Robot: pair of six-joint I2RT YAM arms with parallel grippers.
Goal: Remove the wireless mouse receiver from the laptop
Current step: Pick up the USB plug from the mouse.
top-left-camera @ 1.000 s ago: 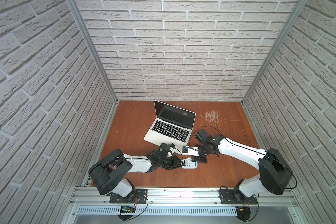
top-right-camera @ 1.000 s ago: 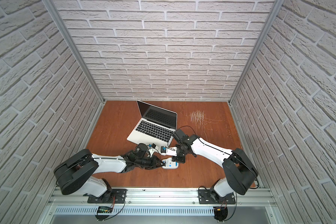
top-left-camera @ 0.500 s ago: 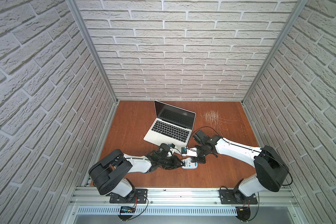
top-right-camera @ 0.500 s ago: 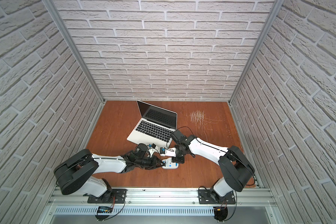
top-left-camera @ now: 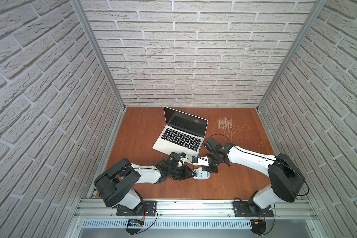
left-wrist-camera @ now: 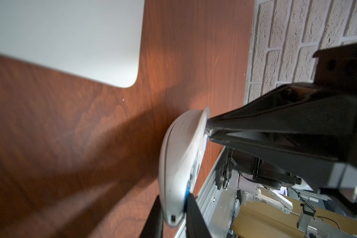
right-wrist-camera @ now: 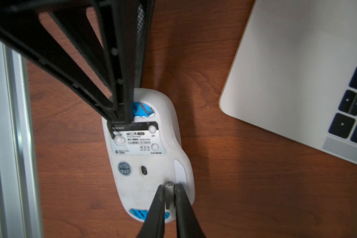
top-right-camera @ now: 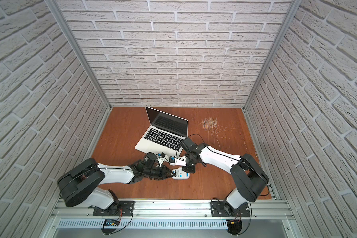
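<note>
Right wrist: receiver [right-wrist-camera: 169,197] in right gripper [right-wrist-camera: 169,186], at white mouse [right-wrist-camera: 146,164]

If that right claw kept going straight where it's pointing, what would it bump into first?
The upturned underside of the white mouse. The right gripper points straight at it, pinching the wireless mouse receiver, whose tip looks to be touching the mouse, though depth is hard to judge.
</note>
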